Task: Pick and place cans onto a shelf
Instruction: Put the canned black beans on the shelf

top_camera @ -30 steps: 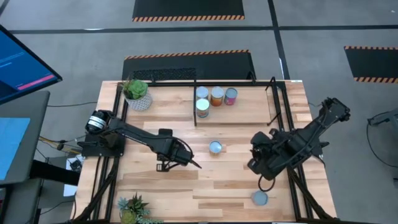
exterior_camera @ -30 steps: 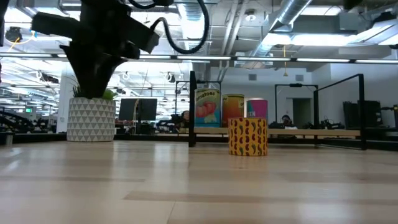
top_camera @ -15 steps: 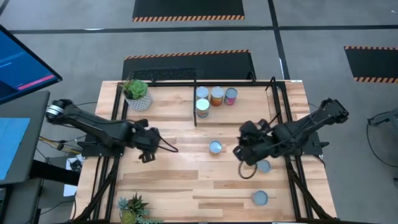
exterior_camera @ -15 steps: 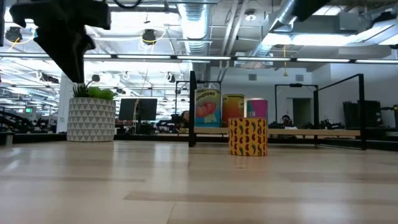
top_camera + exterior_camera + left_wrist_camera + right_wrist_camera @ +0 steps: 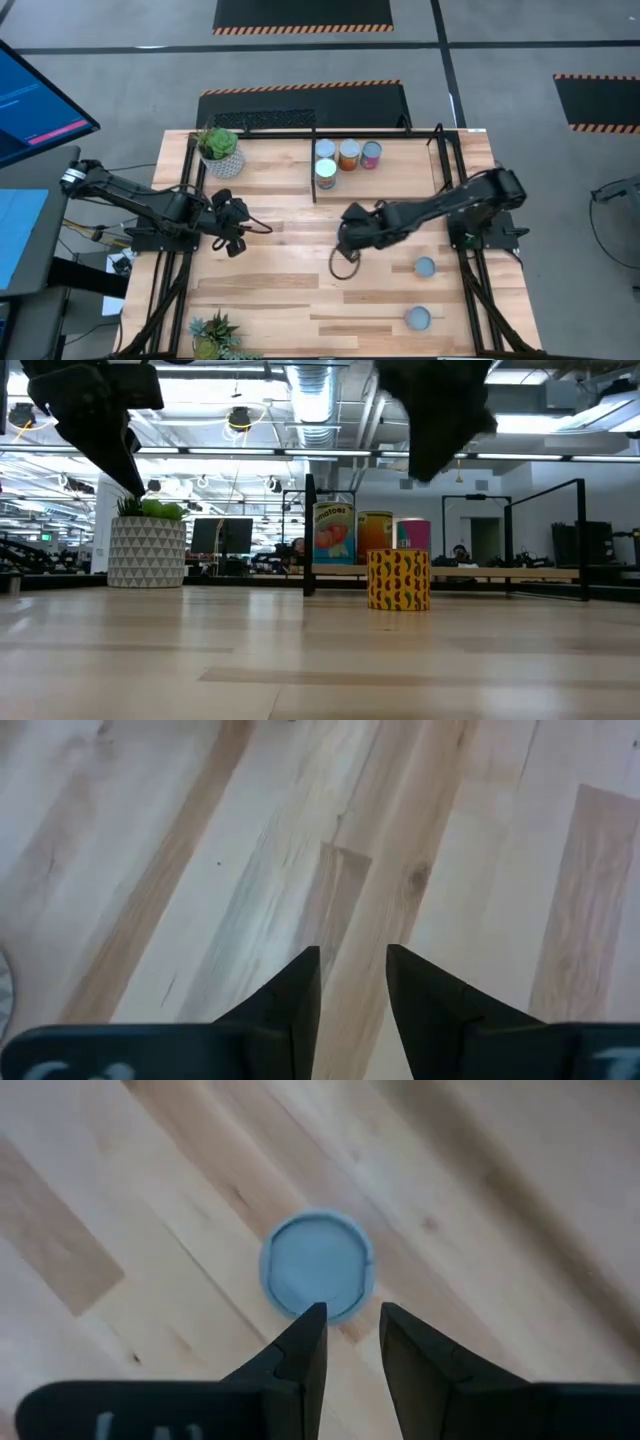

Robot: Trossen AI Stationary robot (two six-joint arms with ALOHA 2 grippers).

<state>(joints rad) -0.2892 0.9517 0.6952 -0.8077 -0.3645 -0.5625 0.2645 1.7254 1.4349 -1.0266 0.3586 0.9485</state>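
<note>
Hovering right hand [image 5: 352, 1342] directly above can [image 5: 318, 1267], having swung in from bench [image 5: 290, 290] edge. Fingers slightly parted, holding nothing. Positioned for descent and grasp; left hand [image 5: 352, 982] withdrawn, narrowly open, empty.

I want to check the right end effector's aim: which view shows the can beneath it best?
The right wrist view: the can's light blue top sits just beyond the end effector. The high view hides that can beneath the right arm. The low view shows its yellow label. The left wrist view misses it.

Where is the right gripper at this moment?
In the high view the right gripper hangs over the table's middle, just below the shelf. Its wrist view shows a can beneath it.
</note>
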